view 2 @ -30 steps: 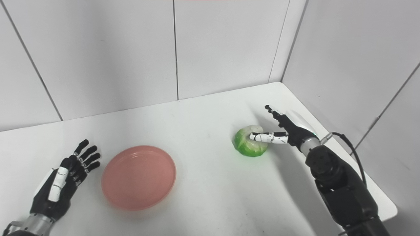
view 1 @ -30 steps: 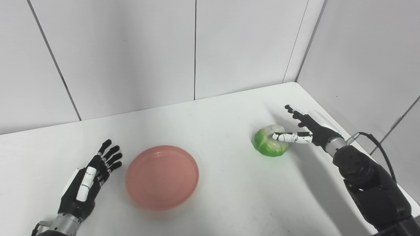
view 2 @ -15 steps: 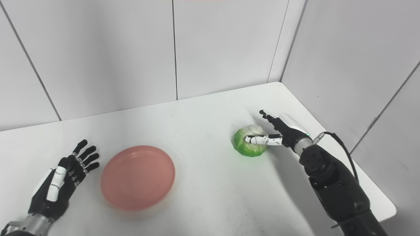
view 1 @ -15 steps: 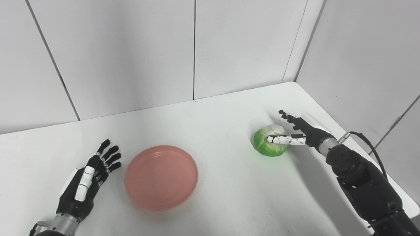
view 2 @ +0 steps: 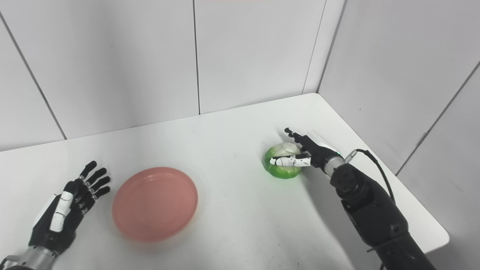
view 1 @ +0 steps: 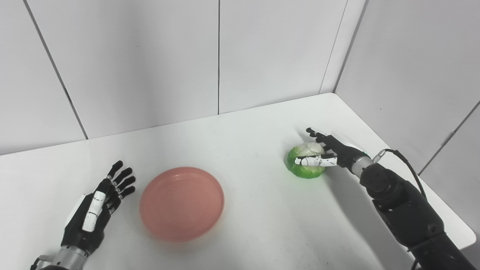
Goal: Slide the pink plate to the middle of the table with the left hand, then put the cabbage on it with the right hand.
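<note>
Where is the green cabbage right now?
The round green cabbage sits on the white table, on its right side near the back corner. The right hand reaches around it, and the pink plate lies well apart.

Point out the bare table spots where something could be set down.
Bare stretches: between the pink plate and the cabbage; the far strip along the wall; the near edge between the arms. Crowded: around the cabbage, where the right hand reaches, and between the left hand and the plate.

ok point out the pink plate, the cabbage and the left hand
pink plate [view 1: 182, 202], left eye view, bare centre
cabbage [view 1: 304, 170], left eye view, green front below the thumb
left hand [view 1: 93, 212], left eye view, its middle
</note>
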